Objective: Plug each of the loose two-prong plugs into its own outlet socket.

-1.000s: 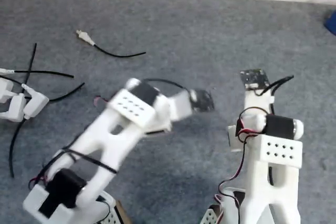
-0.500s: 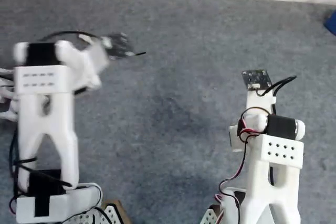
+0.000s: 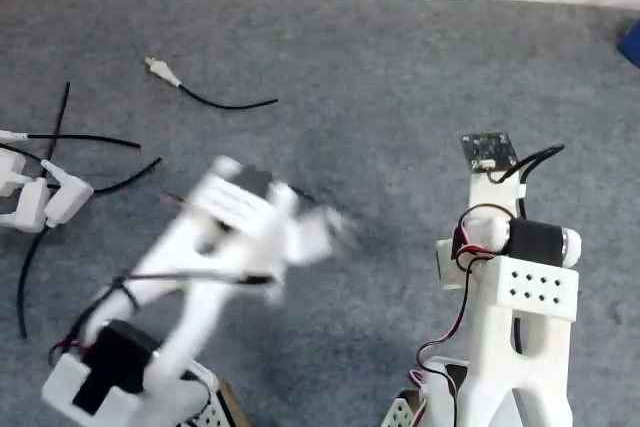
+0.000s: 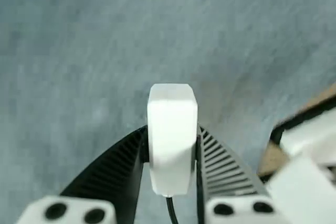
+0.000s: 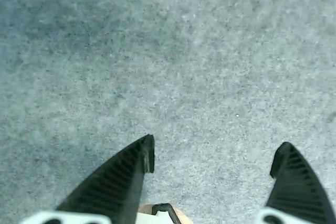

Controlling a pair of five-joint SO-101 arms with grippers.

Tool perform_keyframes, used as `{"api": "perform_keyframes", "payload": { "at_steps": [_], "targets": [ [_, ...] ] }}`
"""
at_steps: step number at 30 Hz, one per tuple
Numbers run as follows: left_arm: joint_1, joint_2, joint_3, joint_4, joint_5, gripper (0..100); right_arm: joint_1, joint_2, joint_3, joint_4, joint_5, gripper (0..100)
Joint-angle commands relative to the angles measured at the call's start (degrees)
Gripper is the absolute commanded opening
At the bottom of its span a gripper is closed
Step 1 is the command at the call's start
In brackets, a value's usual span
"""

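Mid-table, the left gripper (image 4: pixel 173 132) is clamped on a white cord end (image 4: pixel 172 114), long axis in line with the fingers. The plug (image 3: pixel 160 70) lies well apart toward the far left, tip pointing away, nearer the left arm. The right gripper (image 5: pixel 216 145) hangs wide open, empty.

one small white plug (image 3: pixel 157 69) lies near the desk's far left corner, its black cord curling toward the middle. white sockets (image 3: pixel 45 202) cluster at the left edge. a white corded block (image 4: pixel 172 137) sits pinched between the left jaws.
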State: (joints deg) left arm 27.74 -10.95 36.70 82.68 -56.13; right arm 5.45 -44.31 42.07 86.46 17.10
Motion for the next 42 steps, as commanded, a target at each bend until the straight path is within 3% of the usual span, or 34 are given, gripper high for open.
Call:
{"api": "perform_keyframes", "payload": {
  "at_steps": [1,5,8,13,20,24,33,42],
  "targets": [
    [10.42,-0.22,3.38,-6.86,4.75,1,0.66,0.04,-0.22,0.22,0.88,34.2],
    [8.92,-0.22,6.29,-10.2,4.84,2,0.66,0.04,-0.13,0.31,0.97,34.2],
    [6.9,-0.22,7.69,-10.37,4.84,8,0.66,0.04,-0.13,0.22,1.05,34.2],
    [-2.51,-0.31,7.52,-15.38,4.92,19,0.66,0.04,-0.13,0.48,0.97,34.2],
    [-8.92,-0.66,7.43,-19.34,4.57,20,0.57,0.04,-0.13,0.48,0.88,34.2],
    [-8.84,-0.66,3.91,-18.02,4.66,20,0.57,0.04,-0.13,0.48,0.88,34.2],
    [-8.66,-0.75,-9.71,-5.1,4.57,20,0.57,0.04,-0.13,0.31,1.05,34.2],
    [-9.01,-0.66,-7.43,-5.19,4.48,20,0.57,0.04,-0.13,0.4,1.05,34.2]
  ]
}}
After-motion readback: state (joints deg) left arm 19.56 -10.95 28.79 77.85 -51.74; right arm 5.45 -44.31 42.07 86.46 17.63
